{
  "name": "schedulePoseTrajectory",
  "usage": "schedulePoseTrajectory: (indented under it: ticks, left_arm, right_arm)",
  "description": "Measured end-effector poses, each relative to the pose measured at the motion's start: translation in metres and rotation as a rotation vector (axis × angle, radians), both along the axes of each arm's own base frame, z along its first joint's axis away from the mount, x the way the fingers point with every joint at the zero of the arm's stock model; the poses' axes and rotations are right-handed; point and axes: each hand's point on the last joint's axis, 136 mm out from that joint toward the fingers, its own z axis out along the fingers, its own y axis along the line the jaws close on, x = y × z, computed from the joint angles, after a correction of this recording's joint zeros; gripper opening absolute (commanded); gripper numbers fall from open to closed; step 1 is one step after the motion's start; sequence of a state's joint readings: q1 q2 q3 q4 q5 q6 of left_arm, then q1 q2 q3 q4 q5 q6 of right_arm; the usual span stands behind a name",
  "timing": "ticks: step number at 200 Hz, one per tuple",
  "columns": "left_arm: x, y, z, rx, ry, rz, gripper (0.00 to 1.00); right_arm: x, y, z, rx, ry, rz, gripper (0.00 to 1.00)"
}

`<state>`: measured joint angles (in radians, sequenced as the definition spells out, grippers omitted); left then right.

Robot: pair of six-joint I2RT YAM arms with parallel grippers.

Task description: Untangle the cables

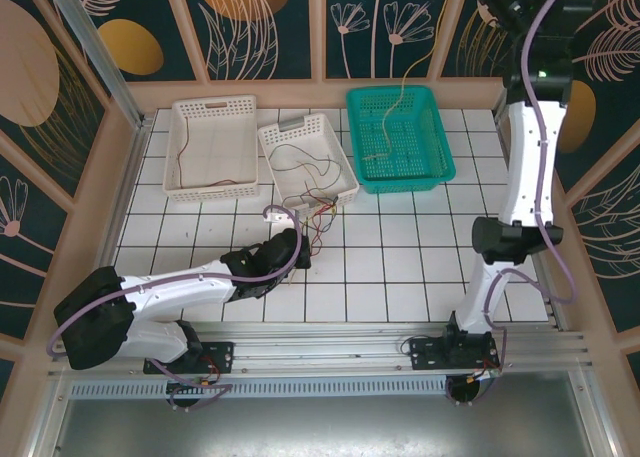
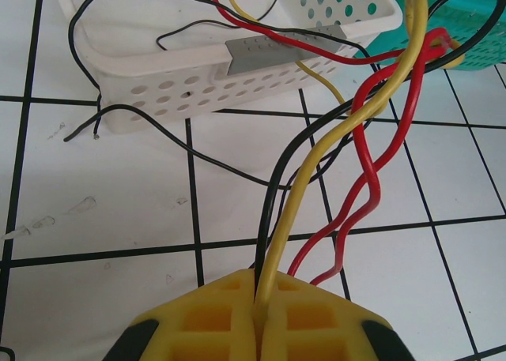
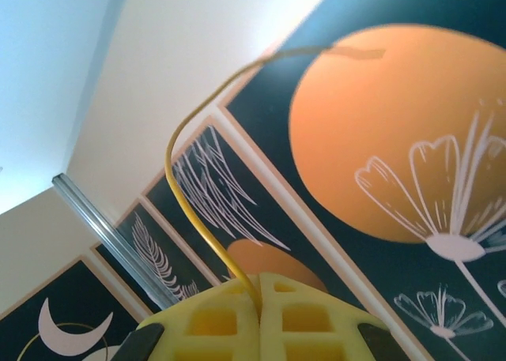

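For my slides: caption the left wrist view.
Left jaws shut on a yellow cable, red cables and a black cable trailing toward the white basket.

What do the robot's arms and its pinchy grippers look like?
Both arms are white with black joints: the left arm and the right arm. A lilac-purple hose loops along each one. The left gripper and the right gripper are bright yellow with square hollows, like a waffle, and have black parts at the sides.

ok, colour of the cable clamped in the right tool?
It's a yellow cable, pinched in the shut right tool; clearest in the right wrist view.
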<state>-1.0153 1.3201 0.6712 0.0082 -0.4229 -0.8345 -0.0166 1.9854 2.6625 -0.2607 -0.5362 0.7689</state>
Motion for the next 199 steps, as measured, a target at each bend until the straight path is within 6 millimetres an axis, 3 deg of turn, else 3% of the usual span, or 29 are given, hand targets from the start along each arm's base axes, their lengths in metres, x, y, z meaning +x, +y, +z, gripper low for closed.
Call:
schedulePoseTrajectory:
  ticks: [48, 72, 83, 97, 118, 143, 167, 183, 199]
  left_arm:
    - [0.0, 0.0, 0.0, 0.0, 0.0, 0.0, 0.0]
    - [0.001, -0.001, 0.001, -0.006, -0.004, 0.0, 0.0]
    - [0.001, -0.002, 0.002, -0.012, -0.005, -0.002, 0.0]
    - [0.0, -0.005, 0.003, -0.023, -0.003, -0.01, 0.0]
    - [0.0, -0.01, 0.006, -0.049, -0.003, -0.026, 0.0]
    - [-0.002, -0.017, 0.011, -0.09, 0.003, -0.05, 0.0]
    - [-0.005, -0.022, 0.015, -0.118, 0.007, -0.071, 0.0]
    - [-0.006, -0.025, 0.018, -0.135, 0.008, -0.082, 0.0]
    - [-0.007, -0.029, 0.021, -0.158, 0.012, -0.095, 0.0]
  right_arm:
    - [0.065, 0.003, -0.089, -0.054, 0.194, -0.022, 0.0]
    - [0.089, 0.011, -0.151, -0.13, 0.315, -0.061, 0.0]
    - [0.096, 0.02, -0.188, -0.168, 0.385, -0.068, 0.0]
    - [0.097, 0.033, -0.244, -0.211, 0.494, -0.065, 0.0]
    - [0.082, 0.045, -0.33, -0.259, 0.659, -0.063, 0.0]
    - [0.064, 0.034, -0.4, -0.287, 0.801, -0.099, 0.0]
    - [0.057, 0.025, -0.425, -0.293, 0.844, -0.122, 0.02]
    - [0.054, 0.025, -0.427, -0.287, 0.847, -0.125, 0.14]
    - [0.051, 0.024, -0.416, -0.279, 0.826, -0.126, 0.3]
